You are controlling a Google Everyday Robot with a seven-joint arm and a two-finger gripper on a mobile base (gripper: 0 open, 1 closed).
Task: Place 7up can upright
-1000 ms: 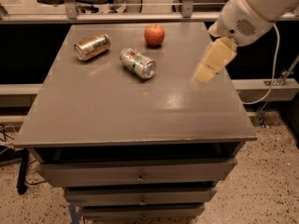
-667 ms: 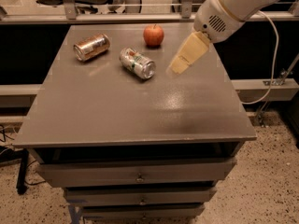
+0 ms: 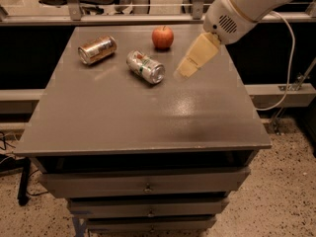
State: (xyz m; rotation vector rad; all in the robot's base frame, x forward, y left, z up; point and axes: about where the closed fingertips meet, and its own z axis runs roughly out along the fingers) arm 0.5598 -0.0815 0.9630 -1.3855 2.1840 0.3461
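Observation:
The 7up can (image 3: 145, 66), silver with a green and white label and a small red mark, lies on its side on the grey table top (image 3: 138, 117), left of centre toward the back. My gripper (image 3: 186, 72) hangs from the white arm at the upper right, its cream fingers pointing down and left. It is just right of the can's open end, a short gap away, and holds nothing.
A copper-gold can (image 3: 97, 49) lies on its side at the back left. A red apple (image 3: 162, 37) stands at the back centre, behind my gripper. Drawers (image 3: 145, 186) are under the table. A white cable (image 3: 289, 78) hangs on the right.
My gripper has moved left across the table, from the right side toward the 7up can. The cans and apple have not moved.

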